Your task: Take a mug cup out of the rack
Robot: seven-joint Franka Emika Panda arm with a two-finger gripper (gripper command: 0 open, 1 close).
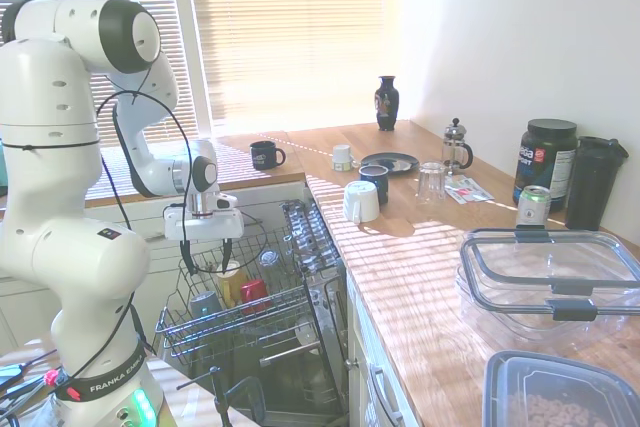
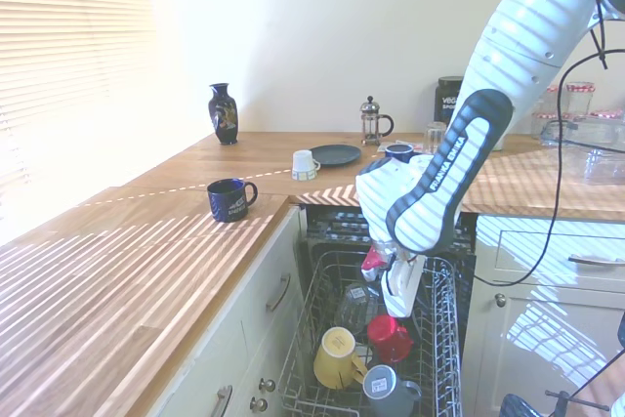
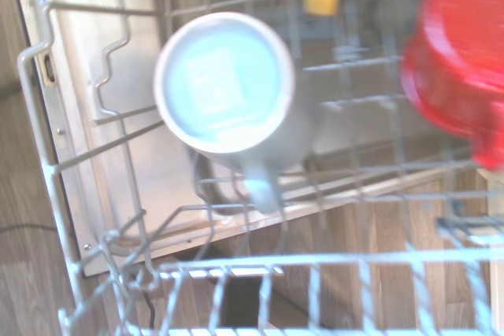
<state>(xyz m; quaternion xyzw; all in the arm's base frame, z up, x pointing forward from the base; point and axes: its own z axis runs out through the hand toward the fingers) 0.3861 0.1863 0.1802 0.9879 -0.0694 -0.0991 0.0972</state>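
Note:
The grey mug cup (image 3: 224,84) fills the wrist view, seen from above, mouth down and handle toward the rack's wire edge. It stands in the front part of the pulled-out wire rack (image 1: 200,339), where the mug cup (image 1: 205,302) sits beside a red cup (image 1: 253,292) and a yellow mug (image 1: 232,282). From the other side the mug cup (image 2: 388,388) is nearest the camera. My gripper (image 1: 207,265) hangs open a short way above the rack and touches nothing. The gripper (image 2: 395,302) hovers over the grey mug cup, and the rack (image 2: 303,339) lies below it.
The wooden counter (image 1: 400,267) runs along the rack's side. It carries a dark navy mug (image 1: 266,155), a white mug (image 1: 360,201), a glass (image 1: 431,182), a French press (image 1: 456,145) and plastic containers (image 1: 548,277). The floor lies under the rack.

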